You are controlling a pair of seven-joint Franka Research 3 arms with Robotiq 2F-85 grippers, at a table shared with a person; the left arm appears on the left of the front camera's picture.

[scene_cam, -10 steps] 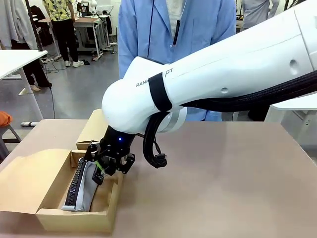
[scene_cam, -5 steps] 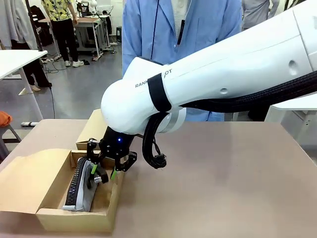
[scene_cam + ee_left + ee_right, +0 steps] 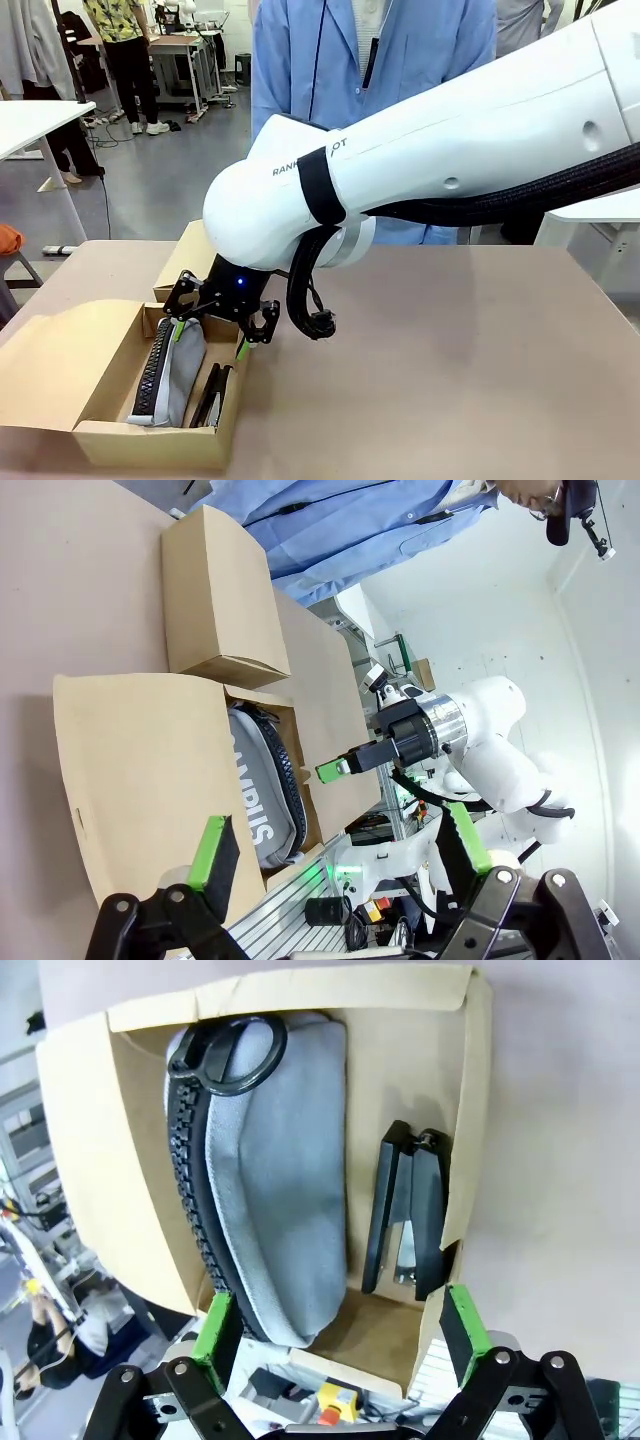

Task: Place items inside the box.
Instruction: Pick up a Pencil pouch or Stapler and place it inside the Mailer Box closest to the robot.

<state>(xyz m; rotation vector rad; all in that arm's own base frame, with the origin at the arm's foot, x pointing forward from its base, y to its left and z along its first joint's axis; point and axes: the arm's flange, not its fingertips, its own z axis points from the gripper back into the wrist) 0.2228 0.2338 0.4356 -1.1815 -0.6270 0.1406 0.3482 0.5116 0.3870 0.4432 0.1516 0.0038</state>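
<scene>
In the front view, the right arm reaches across the desk (image 3: pixel 460 350) from the right, and the right gripper (image 3: pixel 210 338) hangs just above the box (image 3: pixel 150 442), its jaws spread wide and holding nothing. Inside the box the zip pouch (image 3: pixel 172 372) lies lengthwise with the black stapler (image 3: pixel 213 395) beside it, against the right wall. A smaller cardboard box (image 3: pixel 185 262) sits just behind, and a person in a blue coat (image 3: pixel 400 60) stands at the far side. In the left wrist view, the left gripper (image 3: pixel 340 845) is well apart from the work, its jaws wide open and empty; beyond it lie the box's lid flap (image 3: pixel 130 770), the pouch (image 3: pixel 262 800) and the smaller box (image 3: pixel 215 610). In the right wrist view, the right gripper (image 3: pixel 338 1325) looks straight down into the box (image 3: pixel 472 1090), jaws parted and empty, above the pouch (image 3: pixel 285 1160) and the stapler (image 3: pixel 405 1220), which lie side by side.
</scene>
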